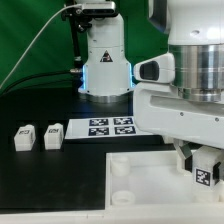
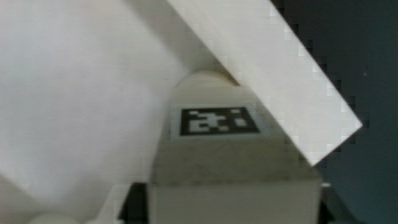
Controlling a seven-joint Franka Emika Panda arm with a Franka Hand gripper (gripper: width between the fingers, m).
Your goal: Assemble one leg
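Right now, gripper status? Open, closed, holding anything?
Gripper: closed on a leg, jaws at its two sides, held over the white panel. The wrist view shows the leg's tag between them.

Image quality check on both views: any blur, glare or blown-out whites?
Exterior view: arm housing near the lens is soft and bright, the white panel nearly washed out; the marker board tags stay readable. Wrist view: soft overall, the leg tag blurred but legible, and white surfaces show little detail.
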